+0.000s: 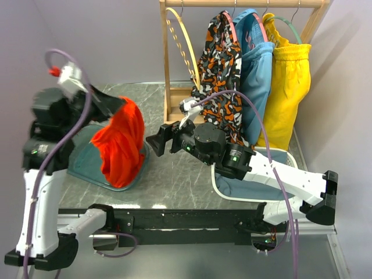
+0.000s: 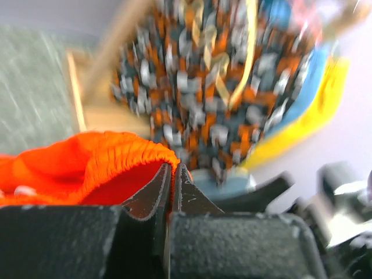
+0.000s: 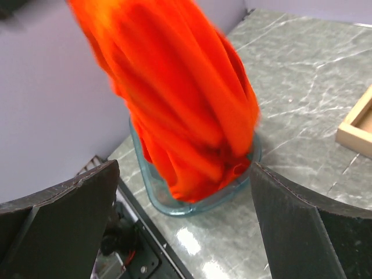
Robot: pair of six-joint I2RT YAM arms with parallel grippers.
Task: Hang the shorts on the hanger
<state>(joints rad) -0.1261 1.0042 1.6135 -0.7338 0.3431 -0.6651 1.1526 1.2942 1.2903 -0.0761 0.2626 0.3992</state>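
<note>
The orange-red shorts (image 1: 120, 145) hang crumpled from my left gripper (image 1: 114, 106), with their lower end down in a teal basket (image 1: 81, 165). In the left wrist view the jaws (image 2: 173, 170) are shut on the gathered waistband (image 2: 87, 165). My right gripper (image 1: 156, 142) is open and empty and points left at the shorts, a short gap from them. In its own view the shorts (image 3: 180, 99) hang ahead between the wide-apart fingers (image 3: 64, 221). The tan hoop hanger (image 1: 183, 49) hangs empty at the left end of the wooden rack.
The wooden rack (image 1: 168, 70) stands at the back and holds patterned shorts (image 1: 221, 81), blue shorts (image 1: 256, 75) and yellow shorts (image 1: 289, 81). Its base (image 3: 357, 128) shows in the right wrist view. A white basket (image 1: 224, 189) lies under my right arm.
</note>
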